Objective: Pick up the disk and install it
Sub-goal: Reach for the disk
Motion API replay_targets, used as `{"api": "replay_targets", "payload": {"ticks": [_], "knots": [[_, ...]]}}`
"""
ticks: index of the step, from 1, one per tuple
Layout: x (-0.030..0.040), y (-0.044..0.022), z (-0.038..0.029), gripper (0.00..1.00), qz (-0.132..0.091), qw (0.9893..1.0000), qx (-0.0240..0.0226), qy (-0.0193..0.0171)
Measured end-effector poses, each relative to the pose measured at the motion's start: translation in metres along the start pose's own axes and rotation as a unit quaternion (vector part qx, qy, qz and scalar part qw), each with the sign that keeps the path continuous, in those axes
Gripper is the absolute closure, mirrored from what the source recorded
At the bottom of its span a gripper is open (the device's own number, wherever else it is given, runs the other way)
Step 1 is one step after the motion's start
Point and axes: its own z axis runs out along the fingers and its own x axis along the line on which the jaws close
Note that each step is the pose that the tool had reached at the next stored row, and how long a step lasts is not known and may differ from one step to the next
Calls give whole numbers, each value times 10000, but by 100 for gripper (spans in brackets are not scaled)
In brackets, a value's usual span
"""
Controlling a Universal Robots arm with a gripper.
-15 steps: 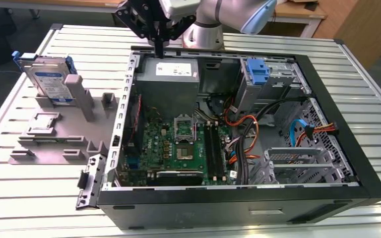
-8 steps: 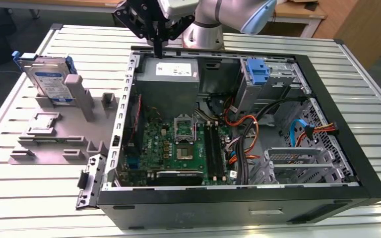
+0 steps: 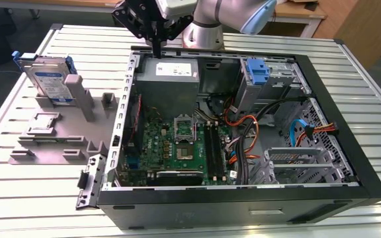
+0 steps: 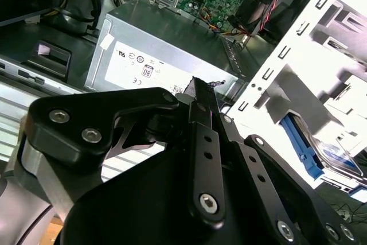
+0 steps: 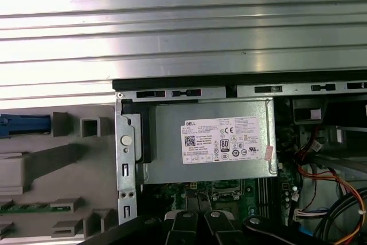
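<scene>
The disk (image 3: pixel 50 79) is a silver drive with a blue-and-white label and blue side rails. It stands on edge in a grey holder (image 3: pixel 51 136) on the table, at the exterior view's left of the open computer case (image 3: pixel 349 153). My gripper (image 3: pixel 157 51) hangs above the case's far edge, over the grey power-supply box (image 3: pixel 167 70), well apart from the disk. Its fingers are shut with nothing between them. In the second wrist view the gripper (image 4: pixel 203 84) points past the power-supply box (image 4: pixel 166 55), and the disk (image 4: pixel 321 153) sits off to one side.
A blue plastic bracket (image 3: pixel 258 69) stands in the drive bay at the case's far right. The motherboard (image 3: pixel 177 144) and loose cables (image 3: pixel 243 134) lie inside the case. The slatted metal table (image 3: pixel 38 198) spreads around the case and holder.
</scene>
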Motion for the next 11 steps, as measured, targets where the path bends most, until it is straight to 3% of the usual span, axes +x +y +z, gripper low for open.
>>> {"api": "replay_targets", "payload": {"ticks": [11], "knots": [[48, -4, 2, 90, 0, 10000, 0, 0]]}}
